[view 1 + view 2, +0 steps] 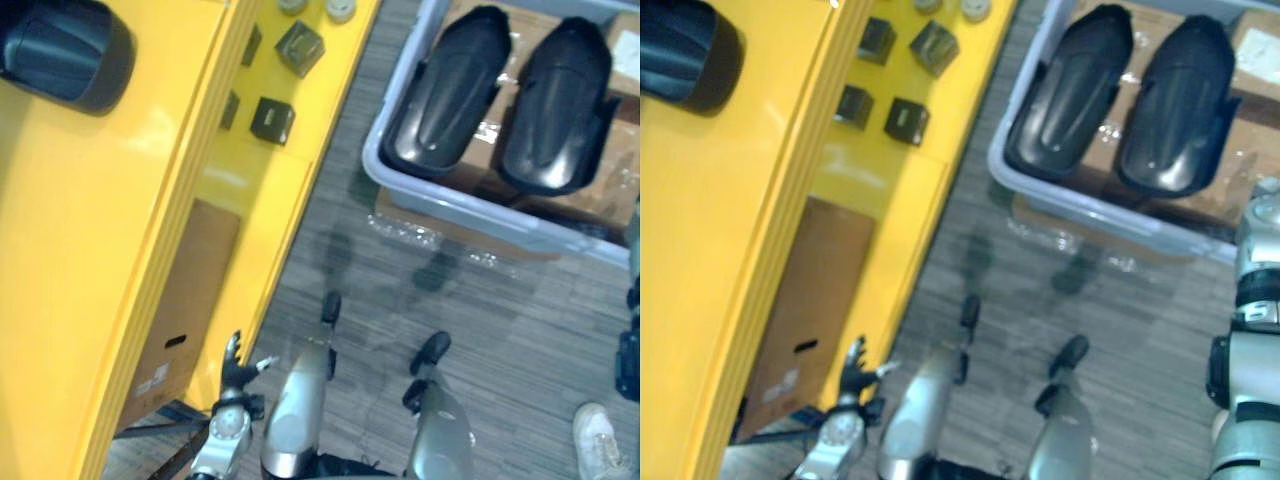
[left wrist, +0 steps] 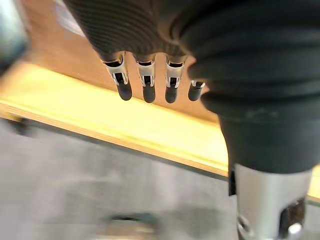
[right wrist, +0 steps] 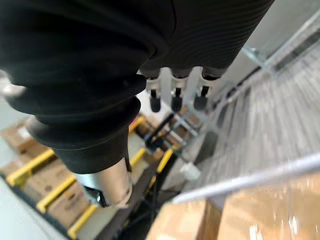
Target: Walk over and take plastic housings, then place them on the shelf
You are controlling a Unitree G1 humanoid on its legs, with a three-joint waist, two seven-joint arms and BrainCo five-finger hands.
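Two glossy black plastic housings (image 1: 445, 95), long and rounded with a raised spine, lie side by side on cardboard in a grey bin (image 1: 440, 195), just right of the yellow shelf (image 1: 100, 260). The left hand (image 1: 235, 362), low beside the shelf, and the right hand (image 3: 175, 92) both have straight, relaxed fingers and hold nothing.

Both head eyes look steeply down, sharing shelf (image 1: 120, 250) and bin (image 1: 470, 207).
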